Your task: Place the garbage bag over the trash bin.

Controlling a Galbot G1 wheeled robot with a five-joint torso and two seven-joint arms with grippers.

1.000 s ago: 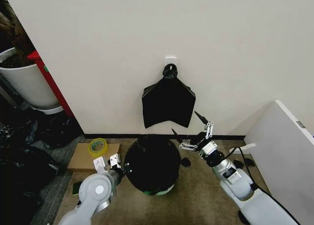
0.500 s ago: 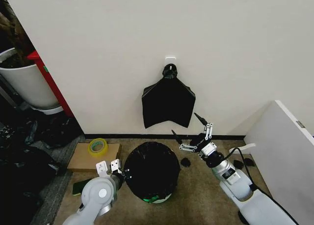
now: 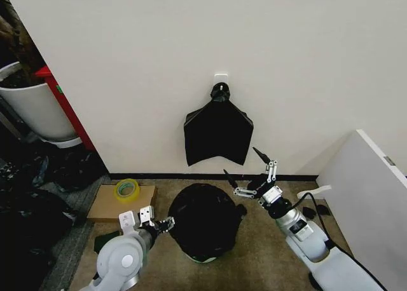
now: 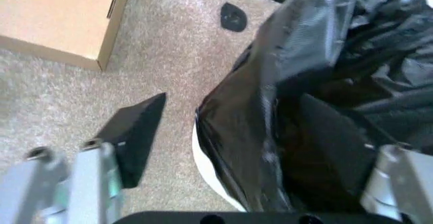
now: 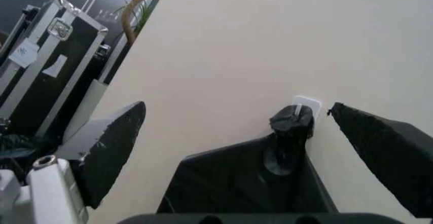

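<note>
The trash bin stands on the carpet below the wall, with a little of its white wall point(image 4: 211, 176) and pale greenish base point(image 3: 202, 259) showing. The shiny, crinkled black garbage bag point(image 3: 203, 220) drapes over its mouth and sides. My left gripper point(image 3: 164, 224) is at the bin's left side. In the left wrist view it point(image 4: 233, 138) is open and straddles the bag-covered rim, one finger point(image 4: 135, 133) outside over the carpet and the other finger point(image 4: 331, 143) against the black plastic point(image 4: 297, 57). My right gripper point(image 3: 240, 165) hangs open above the bin's right side, holding nothing point(image 5: 237, 127).
A flat black bag point(image 3: 218, 132) hangs from a wall hook point(image 5: 292, 120) behind the bin. A cardboard box point(image 3: 105, 205) with a yellow tape roll point(image 3: 126, 189) lies on the left. A white planter point(image 3: 35, 110) stands at far left, a white cabinet point(image 3: 372, 196) on the right.
The bagged bin has shifted slightly to the right. My left gripper has followed it rightwards and sits slightly higher. The right gripper has hardly moved.
</note>
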